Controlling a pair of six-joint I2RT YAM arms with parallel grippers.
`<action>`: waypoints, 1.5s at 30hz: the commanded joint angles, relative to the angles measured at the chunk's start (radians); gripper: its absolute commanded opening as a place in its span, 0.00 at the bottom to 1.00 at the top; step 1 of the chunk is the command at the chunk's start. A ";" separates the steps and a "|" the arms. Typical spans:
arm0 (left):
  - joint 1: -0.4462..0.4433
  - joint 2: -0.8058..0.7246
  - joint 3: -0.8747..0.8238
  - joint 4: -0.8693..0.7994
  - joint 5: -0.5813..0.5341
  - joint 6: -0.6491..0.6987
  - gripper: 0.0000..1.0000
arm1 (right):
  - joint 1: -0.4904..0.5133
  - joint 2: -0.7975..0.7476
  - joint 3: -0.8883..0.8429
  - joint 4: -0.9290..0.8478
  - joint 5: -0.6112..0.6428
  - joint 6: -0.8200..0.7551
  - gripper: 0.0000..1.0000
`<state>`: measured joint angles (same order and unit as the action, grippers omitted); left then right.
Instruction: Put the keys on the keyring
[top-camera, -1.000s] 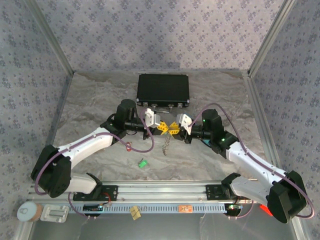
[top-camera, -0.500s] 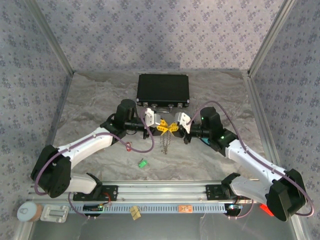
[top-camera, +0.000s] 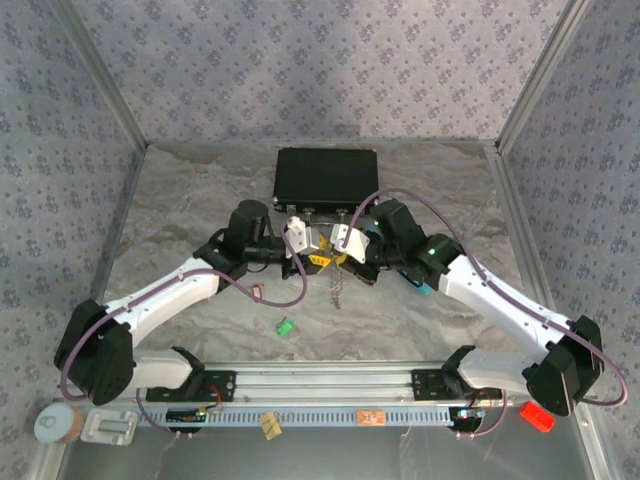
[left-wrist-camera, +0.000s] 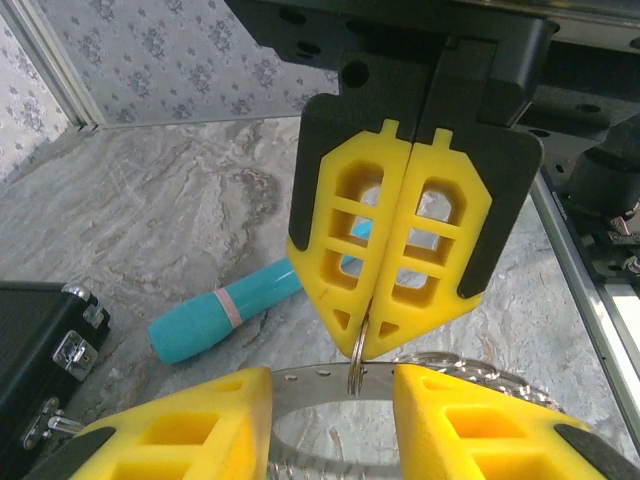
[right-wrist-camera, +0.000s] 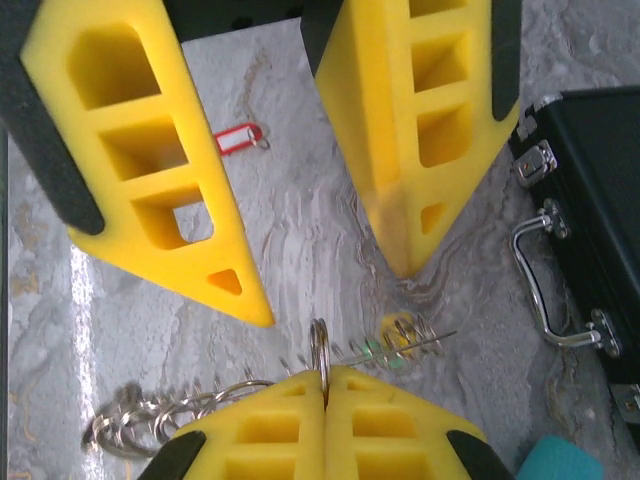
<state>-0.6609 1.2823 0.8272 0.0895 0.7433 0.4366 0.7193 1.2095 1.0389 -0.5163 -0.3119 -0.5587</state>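
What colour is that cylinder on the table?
The cylinder is teal with a pink band; left wrist view.

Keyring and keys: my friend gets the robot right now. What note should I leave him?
Left claw: open, holding nothing, facing the right claw.
Right claw: shut on the thin silver metal keyring, held up above the table.
Keys: small red-headed key and small green-headed key lie loose on the grey marbled table.
Done: ring picked up; yellow and green bits near it are too blurred to call threaded.
Left: thread the red and green keys.
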 joint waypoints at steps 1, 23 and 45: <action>-0.003 -0.011 -0.005 -0.035 0.017 0.023 0.35 | 0.025 0.021 0.088 -0.080 0.070 -0.033 0.00; 0.006 -0.008 -0.051 0.041 0.088 0.007 0.21 | 0.060 0.078 0.165 -0.055 -0.016 0.010 0.00; 0.031 -0.032 -0.096 0.087 0.100 -0.022 0.24 | 0.045 0.067 0.132 -0.080 0.010 -0.036 0.00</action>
<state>-0.6350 1.2823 0.7399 0.1608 0.8078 0.4141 0.7643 1.2869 1.1633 -0.5880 -0.3168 -0.5686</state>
